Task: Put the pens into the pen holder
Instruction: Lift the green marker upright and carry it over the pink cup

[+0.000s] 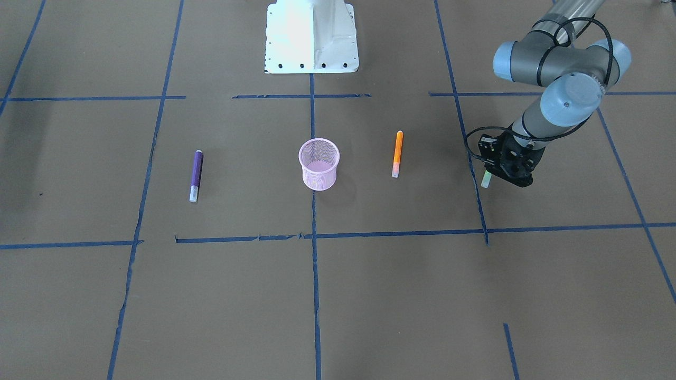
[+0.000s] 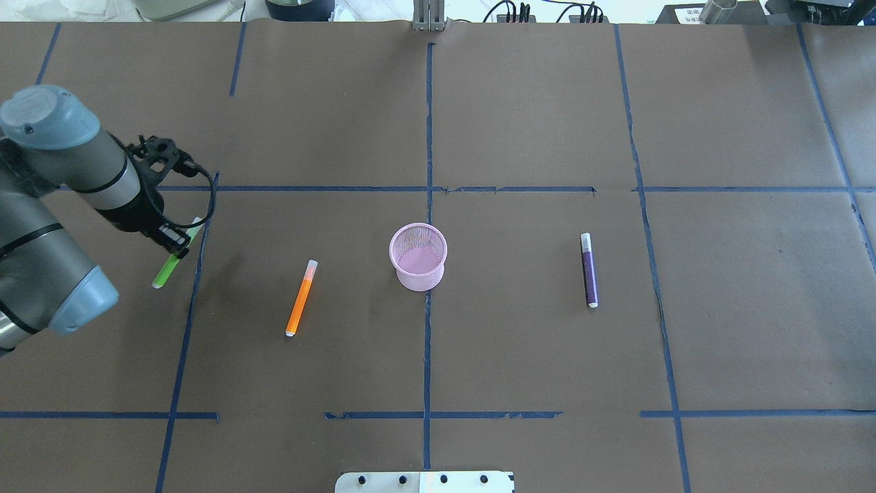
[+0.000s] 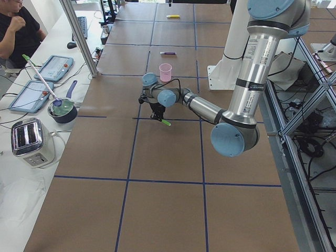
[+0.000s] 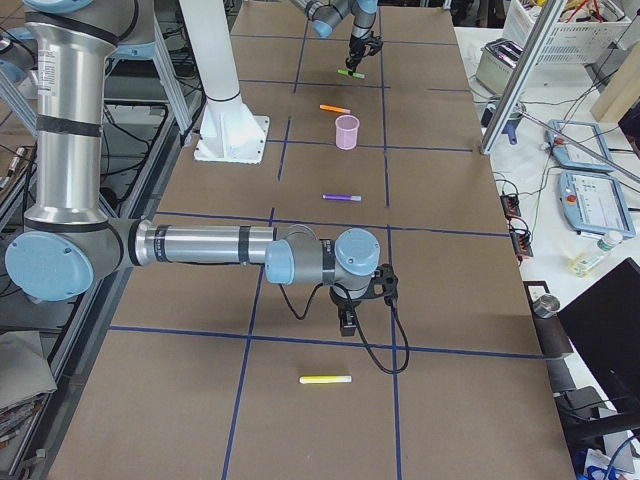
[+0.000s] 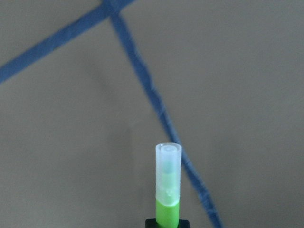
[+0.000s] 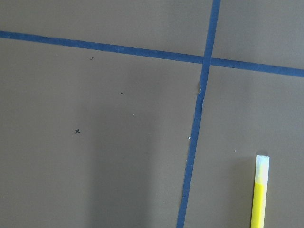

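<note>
Table (image 2: 534, 356) covered in brown paper w/ a blue tape grid. Pink mesh pen holder (image 2: 419, 277) stands upright at ctr, on the middle tape line. Orange pen (image 2: 300, 298) lies flat on the robot's left of it, near but apart. Purple pen (image 2: 589, 270) lies flat on the robot's right, a bit further off. Both are outside the holder. Left gripper (image 2: 176, 243) is well out on the robot's left, pointing down beside a tape line, its claw closed on the green pen (image 2: 166, 274). The pen body is clamped btwn the fingers and slants out either side in the overhead view. Left wrist cam shows the pale cap end sticking out ahead, over a tape line. Can't tell if the pen touches the paper or is just off it. Green pen is well apart from the holder, w/ the orange pen btwn them. Right gripper (image 4: 347, 322) shows clearly only in the right side view, pointing down close to the table, well away from the holder; can't tell if its claw is open or closed. A yellow marker (image 4: 326, 380) lies flat near it, beside a tape line. Right wrist cam catches it at lower right, pale cap end up.
</note>
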`<control>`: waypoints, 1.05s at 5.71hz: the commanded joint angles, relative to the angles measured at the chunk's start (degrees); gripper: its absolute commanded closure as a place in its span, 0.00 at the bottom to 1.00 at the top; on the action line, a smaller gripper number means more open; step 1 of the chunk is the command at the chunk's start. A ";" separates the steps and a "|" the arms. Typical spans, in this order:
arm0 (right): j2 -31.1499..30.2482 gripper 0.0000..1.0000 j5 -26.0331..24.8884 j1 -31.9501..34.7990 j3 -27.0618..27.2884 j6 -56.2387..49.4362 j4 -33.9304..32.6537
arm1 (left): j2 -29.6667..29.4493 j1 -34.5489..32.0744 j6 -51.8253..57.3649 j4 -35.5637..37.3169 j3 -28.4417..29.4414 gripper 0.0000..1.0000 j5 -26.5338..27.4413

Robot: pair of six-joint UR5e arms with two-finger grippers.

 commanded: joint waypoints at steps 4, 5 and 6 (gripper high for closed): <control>0.19 0.01 0.09 -0.09 0.15 -0.08 0.09 | -16.57 11.45 -26.37 -11.29 -8.43 1.00 25.15; 0.28 0.01 0.01 -0.17 0.06 -0.08 0.09 | -17.35 13.70 -27.50 -12.65 -8.53 1.00 32.08; 0.28 0.01 0.09 -0.17 0.15 0.00 0.09 | -18.14 19.29 -34.03 -12.83 -9.40 1.00 46.50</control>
